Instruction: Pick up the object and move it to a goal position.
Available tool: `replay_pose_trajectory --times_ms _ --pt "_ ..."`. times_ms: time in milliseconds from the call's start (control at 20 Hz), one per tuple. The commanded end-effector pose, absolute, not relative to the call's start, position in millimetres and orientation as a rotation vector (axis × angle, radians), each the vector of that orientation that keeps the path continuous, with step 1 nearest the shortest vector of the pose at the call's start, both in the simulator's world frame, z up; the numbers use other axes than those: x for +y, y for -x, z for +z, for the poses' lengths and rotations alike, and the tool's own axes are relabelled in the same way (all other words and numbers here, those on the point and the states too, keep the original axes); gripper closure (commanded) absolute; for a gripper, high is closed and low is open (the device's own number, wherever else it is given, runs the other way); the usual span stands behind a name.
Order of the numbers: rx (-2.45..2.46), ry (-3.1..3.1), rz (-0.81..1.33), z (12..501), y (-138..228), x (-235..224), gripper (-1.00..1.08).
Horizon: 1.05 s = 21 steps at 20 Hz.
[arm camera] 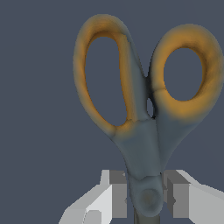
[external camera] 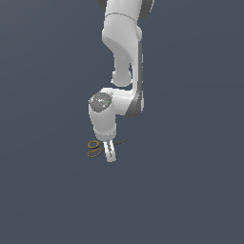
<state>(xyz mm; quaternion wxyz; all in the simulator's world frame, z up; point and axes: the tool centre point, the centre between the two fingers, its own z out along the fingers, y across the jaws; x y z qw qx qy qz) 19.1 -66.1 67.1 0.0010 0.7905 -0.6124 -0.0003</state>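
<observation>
Two orange-yellow ring handles (arm camera: 144,74) fill most of what we see from the wrist view, joined below to the grey shank and pivot of the scissors (external camera: 97,147). Our gripper (arm camera: 148,199) sits right at that pivot: one grey pad (arm camera: 118,194) lies just beside it on one side, the other pad on the opposite side, with only thin slivers of gap showing. We cannot tell whether the pads actually press the metal or merely bracket it, so the grip itself stays uncertain.

From the exterior view, the scissors lie flat on the dark grey floor (external camera: 190,190), rings toward the exterior view's left and the thin dark blades (external camera: 121,141) pointing toward the exterior view's right. The white arm (external camera: 125,57) comes down from above, and its fingers (external camera: 110,153) stand nearly upright across the middle of the scissors, tips at floor level.

Around the scissors the floor runs bare and even to every edge of the frame.
</observation>
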Motion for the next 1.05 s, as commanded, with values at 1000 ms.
replay_pose_trajectory --times_ms 1000 --pt "-1.921 -2.486 0.0 174 -69 -94 1.08"
